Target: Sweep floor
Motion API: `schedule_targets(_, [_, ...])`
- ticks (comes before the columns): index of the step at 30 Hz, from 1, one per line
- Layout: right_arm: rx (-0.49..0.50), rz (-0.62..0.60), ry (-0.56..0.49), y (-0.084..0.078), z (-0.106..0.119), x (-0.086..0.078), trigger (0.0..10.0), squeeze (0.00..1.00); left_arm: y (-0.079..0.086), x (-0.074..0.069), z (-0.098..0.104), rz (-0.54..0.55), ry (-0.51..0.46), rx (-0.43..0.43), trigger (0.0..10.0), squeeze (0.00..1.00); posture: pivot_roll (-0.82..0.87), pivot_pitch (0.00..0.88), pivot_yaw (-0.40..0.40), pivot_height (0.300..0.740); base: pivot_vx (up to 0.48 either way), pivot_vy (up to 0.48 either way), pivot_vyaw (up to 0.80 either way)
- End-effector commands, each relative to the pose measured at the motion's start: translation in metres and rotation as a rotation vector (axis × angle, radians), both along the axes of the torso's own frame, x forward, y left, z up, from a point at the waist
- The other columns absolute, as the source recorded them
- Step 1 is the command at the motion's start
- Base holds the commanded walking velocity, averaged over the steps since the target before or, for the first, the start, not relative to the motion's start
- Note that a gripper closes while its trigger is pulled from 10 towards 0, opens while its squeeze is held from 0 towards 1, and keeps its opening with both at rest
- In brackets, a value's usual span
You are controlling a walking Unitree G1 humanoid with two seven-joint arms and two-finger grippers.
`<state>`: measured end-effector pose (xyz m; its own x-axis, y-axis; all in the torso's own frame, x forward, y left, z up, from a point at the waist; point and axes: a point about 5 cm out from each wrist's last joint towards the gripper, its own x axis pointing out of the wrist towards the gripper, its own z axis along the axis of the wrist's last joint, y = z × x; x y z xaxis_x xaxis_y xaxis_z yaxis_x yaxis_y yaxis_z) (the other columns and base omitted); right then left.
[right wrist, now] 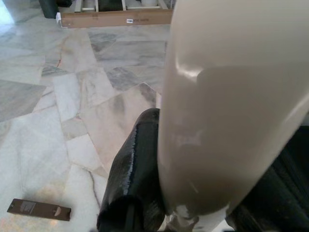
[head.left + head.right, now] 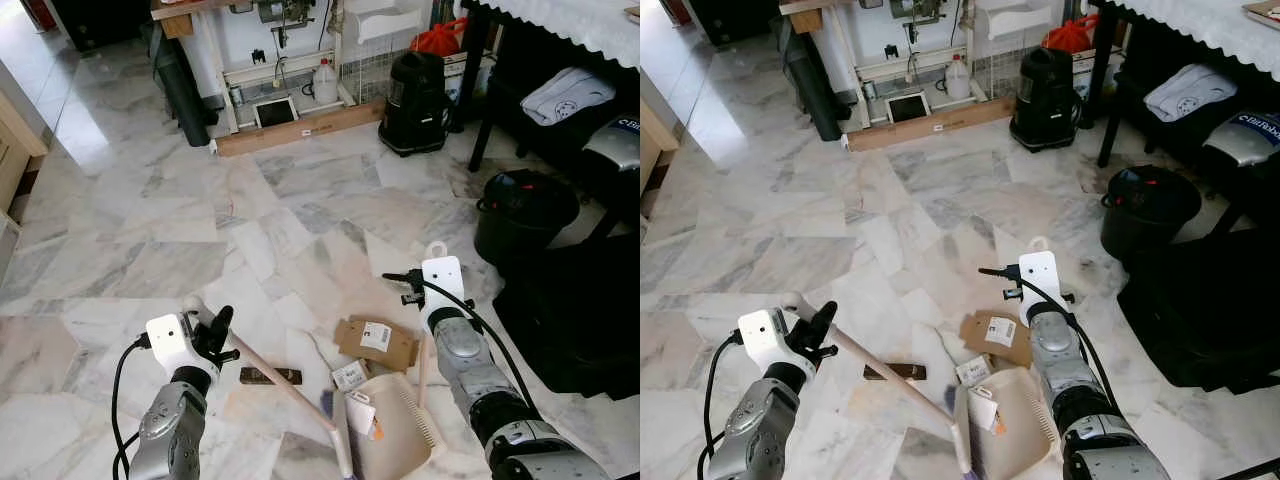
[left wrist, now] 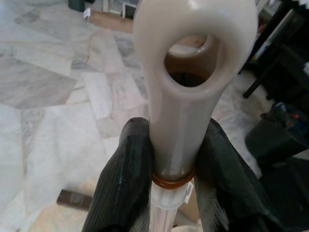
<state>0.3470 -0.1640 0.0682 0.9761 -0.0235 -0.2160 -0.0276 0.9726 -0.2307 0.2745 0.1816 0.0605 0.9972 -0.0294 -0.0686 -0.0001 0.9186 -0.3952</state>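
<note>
On the marble floor [image 2: 150, 230], left gripper [image 3: 176, 179] clamps the broom handle [image 2: 285, 385]; right gripper [image 1: 193, 193] pinches the dustpan handle [image 1: 217, 96], dustpan [image 2: 395, 435] beside cardboard scraps [image 2: 375, 342].

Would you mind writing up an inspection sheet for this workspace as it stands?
Surface: marble floor, pale grey tiles.
Job's things: broom angled down to the dustpan.
Clutter: cardboard piece with label, small brown bar, paper scraps at the dustpan mouth.
Grippers: left claw shut on the broom handle; right claw shut on the dustpan handle.
Cables: black cables along both wrists.
Surroundings: black bucket, black vacuum, long cardboard box by the wall, dark table.
</note>
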Motion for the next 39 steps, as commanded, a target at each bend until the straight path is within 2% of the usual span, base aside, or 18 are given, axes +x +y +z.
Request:
schedule_targets(1, [0.004, 0.028, -0.016, 0.008, 0.004, 0.004, 10.0, 0.00, 0.002, -0.002, 0.006, -0.007, -0.025, -0.018, 10.0, 0.00, -0.27, 0.091, 0.117, 0.740, 0.000, 0.000, 0.00])
schedule_targets(4, [0.005, 0.028, -0.018, 0.009, 0.005, 0.004, 10.0, 0.00, 0.004, -0.002, 0.012, -0.005, -0.047, -0.002, 10.0, 0.00, -0.27, 0.091, 0.117, 0.740, 0.000, 0.000, 0.00])
schedule_targets(13, [0.039, 0.030, -0.105, 0.010, 0.024, 0.013, 10.0, 0.00, 0.013, -0.004, 0.054, 0.068, -0.203, 0.094, 10.0, 0.00, -0.27, 0.080, 0.121, 0.740, 0.000, 0.000, 0.00])
schedule_targets(19, [0.062, 0.035, -0.132, 0.013, 0.032, 0.017, 10.0, 0.00, 0.016, -0.008, 0.064, 0.105, -0.237, 0.118, 10.0, 0.00, -0.27, 0.072, 0.122, 0.740, 0.000, 0.000, 0.00])
schedule_targets(27, [0.107, 0.035, -0.180, 0.012, 0.042, 0.020, 10.0, 0.00, 0.029, -0.015, 0.076, 0.266, -0.279, 0.185, 10.0, 0.00, -0.26, 0.066, 0.124, 0.740, 0.000, 0.000, 0.00])
schedule_targets(29, [0.149, 0.052, -0.248, 0.013, 0.054, 0.021, 10.0, 0.00, 0.035, -0.021, 0.082, 0.347, -0.303, 0.298, 10.0, 0.00, -0.26, 0.065, 0.126, 0.740, 0.000, 0.000, 0.00])
schedule_targets(30, [0.149, 0.052, -0.248, 0.013, 0.054, 0.021, 10.0, 0.00, 0.035, -0.021, 0.082, 0.347, -0.303, 0.298, 10.0, 0.00, -0.26, 0.065, 0.126, 0.740, 0.000, 0.000, 0.00])
schedule_targets(33, [0.176, 0.070, -0.290, 0.014, 0.061, 0.020, 10.0, 0.00, 0.035, -0.024, 0.086, 0.362, -0.319, 0.367, 10.0, 0.00, -0.26, 0.058, 0.127, 0.740, 0.000, 0.000, 0.00])
schedule_targets(35, [0.180, 0.118, -0.353, 0.016, 0.071, 0.015, 10.0, 0.00, 0.029, -0.030, 0.089, 0.342, -0.336, 0.467, 10.0, 0.00, -0.27, 0.045, 0.120, 0.740, 0.000, 0.000, 0.00])
schedule_targets(39, [0.191, 0.147, -0.395, 0.016, 0.079, 0.010, 10.0, 0.00, 0.026, -0.034, 0.088, 0.344, -0.336, 0.516, 10.0, 0.00, -0.28, 0.034, 0.112, 0.740, 0.000, 0.000, 0.00])
